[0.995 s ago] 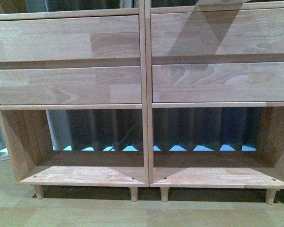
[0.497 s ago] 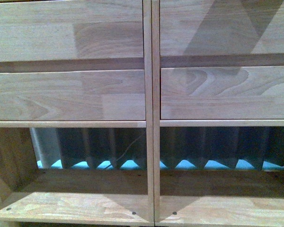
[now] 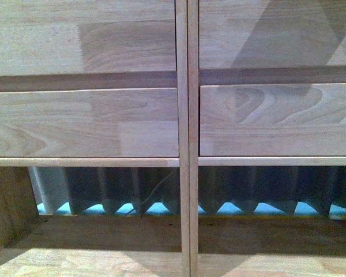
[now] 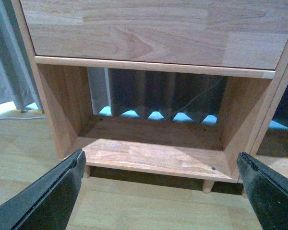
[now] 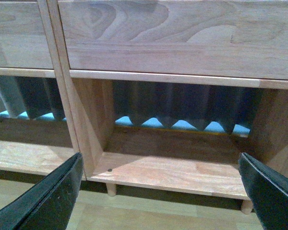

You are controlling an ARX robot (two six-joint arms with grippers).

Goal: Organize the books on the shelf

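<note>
The light wood shelf [image 3: 184, 144] fills the front view, with plain drawer fronts above two open bottom compartments. No books show in any view. My left gripper [image 4: 161, 191] is open and empty, low over the floor, facing the shelf's left bottom compartment [image 4: 149, 153]. My right gripper [image 5: 161, 191] is open and empty, facing the right bottom compartment [image 5: 177, 167]. Both compartments hold nothing. Neither arm shows in the front view.
A grey pleated curtain [image 3: 265, 184] hangs behind the open-backed compartments, with bright blue light along its hem. A thin cable [image 4: 201, 93] runs behind the left compartment. The shelf stands on short peg legs [image 5: 111, 189] on a pale wood floor [image 4: 149, 211].
The front view has closed in on the shelf: the drawers look larger, the peg legs and floor have dropped out of view, and only the compartments' upper part shows.
</note>
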